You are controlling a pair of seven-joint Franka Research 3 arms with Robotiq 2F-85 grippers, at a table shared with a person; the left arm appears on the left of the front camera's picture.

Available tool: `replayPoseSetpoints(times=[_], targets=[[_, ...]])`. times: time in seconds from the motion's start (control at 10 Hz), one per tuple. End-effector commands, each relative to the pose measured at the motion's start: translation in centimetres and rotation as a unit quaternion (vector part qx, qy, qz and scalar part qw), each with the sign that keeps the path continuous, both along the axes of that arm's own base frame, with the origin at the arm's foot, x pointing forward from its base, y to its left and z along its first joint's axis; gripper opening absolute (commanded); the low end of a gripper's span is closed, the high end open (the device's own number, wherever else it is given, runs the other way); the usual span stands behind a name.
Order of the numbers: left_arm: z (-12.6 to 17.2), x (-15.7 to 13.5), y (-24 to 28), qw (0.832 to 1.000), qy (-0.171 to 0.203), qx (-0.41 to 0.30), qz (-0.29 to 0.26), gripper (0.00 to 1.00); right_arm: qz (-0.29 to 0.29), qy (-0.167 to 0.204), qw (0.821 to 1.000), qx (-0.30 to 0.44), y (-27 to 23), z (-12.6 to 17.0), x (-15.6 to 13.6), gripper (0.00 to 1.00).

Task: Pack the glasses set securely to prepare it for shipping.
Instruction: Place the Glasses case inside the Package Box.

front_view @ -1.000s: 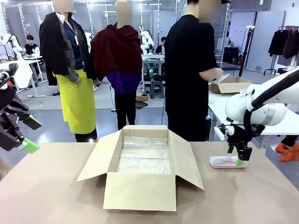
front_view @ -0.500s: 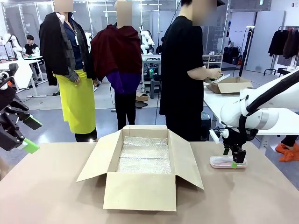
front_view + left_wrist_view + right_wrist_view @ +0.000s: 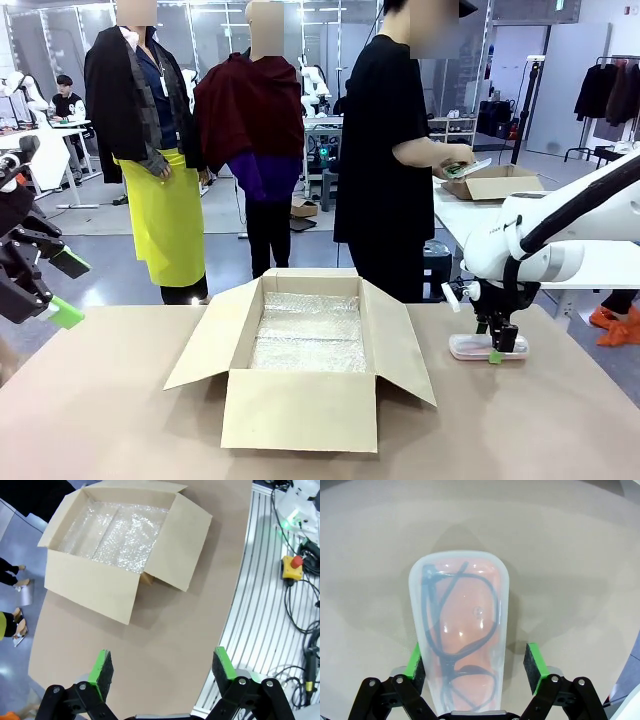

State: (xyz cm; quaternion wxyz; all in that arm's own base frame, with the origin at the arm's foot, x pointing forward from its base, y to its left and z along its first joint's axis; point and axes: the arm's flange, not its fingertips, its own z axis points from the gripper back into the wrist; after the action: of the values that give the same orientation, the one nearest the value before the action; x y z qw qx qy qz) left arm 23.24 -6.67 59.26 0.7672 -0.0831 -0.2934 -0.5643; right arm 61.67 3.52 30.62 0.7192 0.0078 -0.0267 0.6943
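Note:
The pale pink glasses case lies flat on the table at the right, dark-framed glasses visible through its translucent top. My right gripper is down over it, open, its green pads on either side of the case with a gap on the right side. Off the table's left edge, my left gripper hangs raised and open with nothing between its fingers. The person at the far right table holds a mint green thing; I cannot tell if it is the other case.
An open brown cardboard box lined with bubble wrap sits mid-table, flaps spread; it also appears from above as the box. Another open box rests on the far right table. A metal rail with cables and a red stop button borders the table.
My right gripper has shifted left and lowered around the pink case. The person has turned toward the far right table. The left arm has not moved.

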Motion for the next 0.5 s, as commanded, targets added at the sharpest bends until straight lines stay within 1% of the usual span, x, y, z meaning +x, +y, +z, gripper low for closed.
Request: replayPoseSetpoints(times=[0.0, 0.3, 0.4], targets=[[0.01, -0.10, -0.07, 1.000, -0.002, 0.002, -0.009, 1.00, -0.011, -0.010, 1.000, -0.016, 0.82, 0.23, 0.04, 0.76], [0.01, -0.10, -0.07, 1.000, -0.002, 0.002, -0.009, 1.00, -0.015, -0.010, 1.000, -0.022, 0.72, 0.38, 0.04, 0.47], [0.01, -0.10, -0.07, 1.000, -0.002, 0.002, -0.009, 1.00, -0.016, -0.011, 1.000, -0.021, 0.73, 0.50, -0.01, 0.39]])
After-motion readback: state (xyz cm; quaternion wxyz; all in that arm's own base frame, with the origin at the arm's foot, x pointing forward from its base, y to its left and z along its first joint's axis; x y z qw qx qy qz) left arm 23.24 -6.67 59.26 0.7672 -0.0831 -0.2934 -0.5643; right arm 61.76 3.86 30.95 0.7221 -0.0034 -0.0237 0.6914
